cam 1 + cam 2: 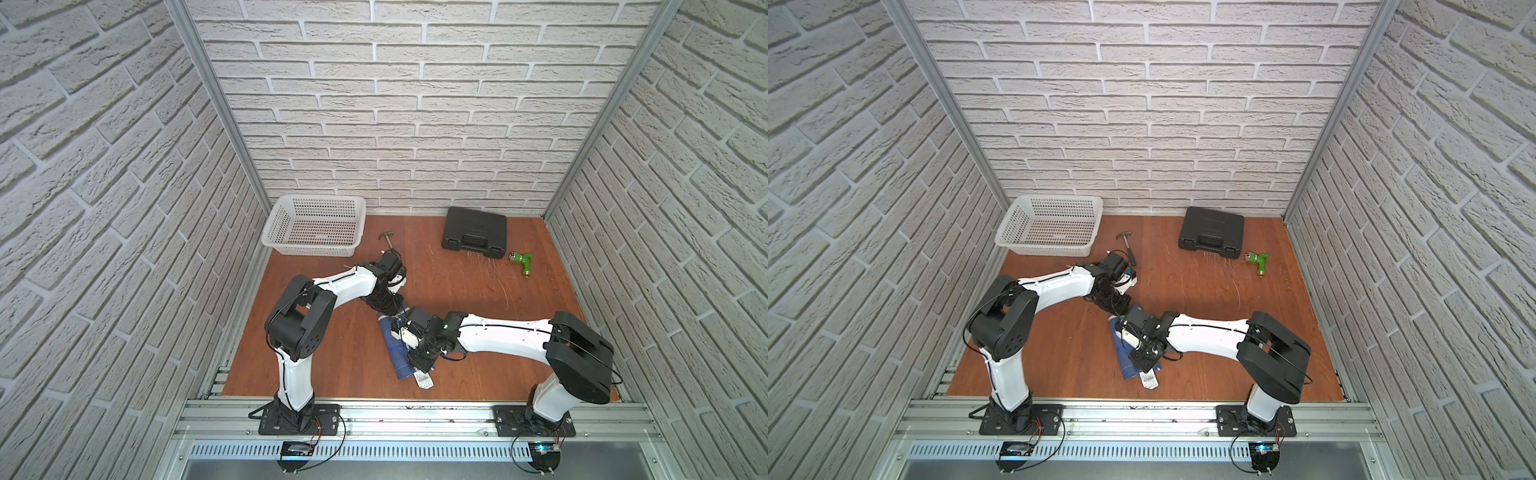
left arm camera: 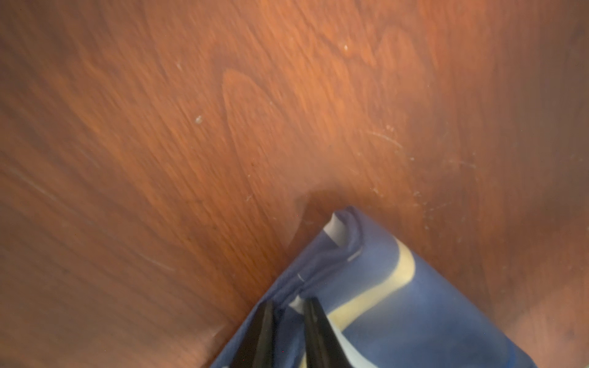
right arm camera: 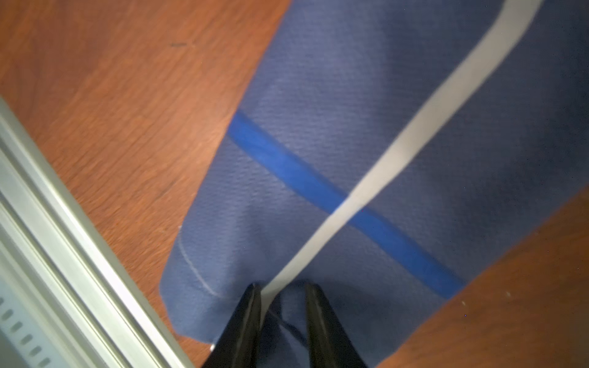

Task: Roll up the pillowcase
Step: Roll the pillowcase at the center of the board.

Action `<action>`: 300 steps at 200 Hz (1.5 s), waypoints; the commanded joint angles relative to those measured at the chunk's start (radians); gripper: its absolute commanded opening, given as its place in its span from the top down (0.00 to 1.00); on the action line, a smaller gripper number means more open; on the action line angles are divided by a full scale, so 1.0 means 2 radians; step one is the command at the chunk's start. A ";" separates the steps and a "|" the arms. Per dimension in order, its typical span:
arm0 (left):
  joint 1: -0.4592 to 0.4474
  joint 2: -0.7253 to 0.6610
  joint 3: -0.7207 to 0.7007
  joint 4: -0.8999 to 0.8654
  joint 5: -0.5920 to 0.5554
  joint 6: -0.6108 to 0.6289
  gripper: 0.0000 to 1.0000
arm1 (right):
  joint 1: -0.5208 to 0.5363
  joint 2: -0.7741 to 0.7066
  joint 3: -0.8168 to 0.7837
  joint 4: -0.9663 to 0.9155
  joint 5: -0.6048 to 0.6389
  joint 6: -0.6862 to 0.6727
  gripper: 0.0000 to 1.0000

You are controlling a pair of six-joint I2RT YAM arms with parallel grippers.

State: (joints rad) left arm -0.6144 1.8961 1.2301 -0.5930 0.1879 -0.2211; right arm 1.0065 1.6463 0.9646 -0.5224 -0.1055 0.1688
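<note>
nearest you, the pillowcase lies on the table as a narrow, flat folded strip, its white care tag poking out at the near end. so the rolling looks still to be done; the folded cloth lies flat under the grippers in both top views.

your right gripper is at that near end, jaws narrow and pinching a fold of the blue cloth. further along, your left gripper is at the far end of the strip, jaws close together with cloth caught between them, so it appears to be gripping too.

what seems left: finish the fold, let go, and roll the strip up from one end.

beyond it, the hammer, basket, tool case and green nozzle sit well apart from it.
</note>
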 commanded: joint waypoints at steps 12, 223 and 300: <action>0.001 0.032 -0.005 -0.037 -0.024 0.022 0.78 | 0.027 -0.032 0.007 0.020 0.026 -0.030 0.71; 0.059 -0.094 0.056 -0.079 -0.002 -0.032 0.50 | -0.073 -0.140 -0.030 0.024 0.007 0.056 0.50; 0.025 -0.311 -0.156 0.023 -0.060 -0.261 0.36 | -0.189 -0.108 -0.056 0.077 -0.112 0.144 0.41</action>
State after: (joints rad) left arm -0.5133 1.3441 1.0374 -0.6415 0.1162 -0.5274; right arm 0.6441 1.3964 0.8570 -0.4484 -0.2302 0.3870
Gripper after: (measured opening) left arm 0.627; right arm 0.584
